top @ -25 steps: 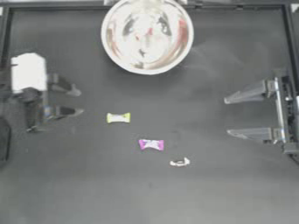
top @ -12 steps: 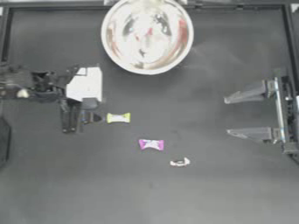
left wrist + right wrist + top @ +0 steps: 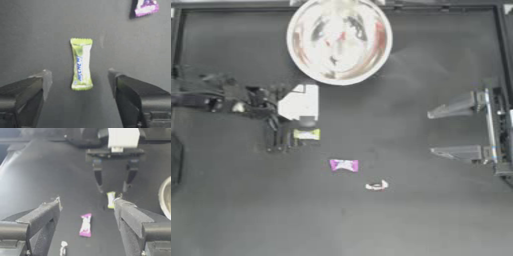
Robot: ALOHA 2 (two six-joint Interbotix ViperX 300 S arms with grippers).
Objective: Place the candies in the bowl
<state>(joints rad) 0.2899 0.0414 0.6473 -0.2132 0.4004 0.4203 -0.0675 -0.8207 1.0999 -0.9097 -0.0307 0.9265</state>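
Observation:
The shiny bowl [image 3: 308, 55] stands at the table's far middle; a small red and white shape shows inside it, candy or reflection I cannot tell. Three candies lie loose on the table: a yellow-green one [image 3: 306, 134] [image 3: 81, 64] [image 3: 111, 199], a magenta one [image 3: 344, 165] [image 3: 146, 6] [image 3: 85, 225] and a white one [image 3: 377, 185] [image 3: 63, 247]. My left gripper [image 3: 298, 136] [image 3: 80, 82] [image 3: 113, 190] points down over the yellow-green candy, open, a jaw on each side of it and not touching. My right gripper [image 3: 433, 132] [image 3: 87, 205] rests open and empty at the right edge.
The table's raised frame [image 3: 501, 60] runs along the far and side edges. The left arm's links [image 3: 211, 100] stretch in from the left. Bare dark table lies toward the front and between the candies and the right gripper.
The left arm has swept in from the left edge to the right and now hangs over the yellow-green candy. The candies and the right arm have stayed put.

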